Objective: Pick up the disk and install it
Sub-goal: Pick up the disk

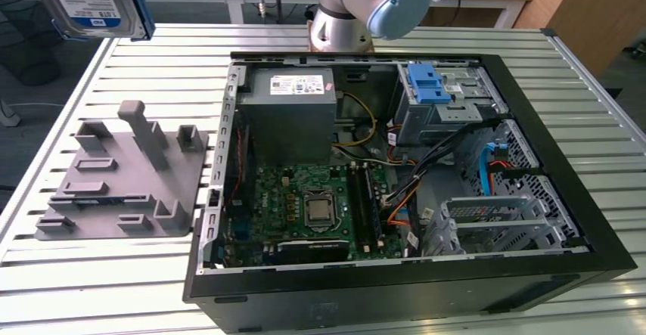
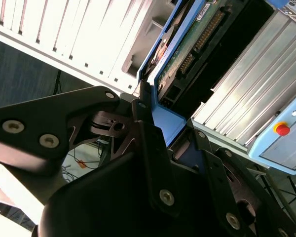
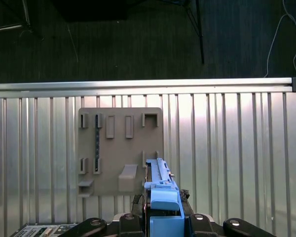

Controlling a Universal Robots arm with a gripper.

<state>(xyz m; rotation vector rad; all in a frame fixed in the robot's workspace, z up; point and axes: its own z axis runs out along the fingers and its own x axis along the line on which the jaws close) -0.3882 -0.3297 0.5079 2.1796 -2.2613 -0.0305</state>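
Holding the flat silver-grey disk (image 1: pixel 91 2) by its smooth blue plastic rail, high in the exterior view's upper left, with black metal gripper (image 3: pixel 163 207) seemingly clamped on it, above the ribbed shiny table (image 1: pixel 162 55) and blocky grey holder (image 1: pixel 111 191).

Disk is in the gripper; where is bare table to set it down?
Bare table slats lie between the grey fixture plate and the table's near edge, and between the plate and its far edge. The computer case is crowded with cables and boards.
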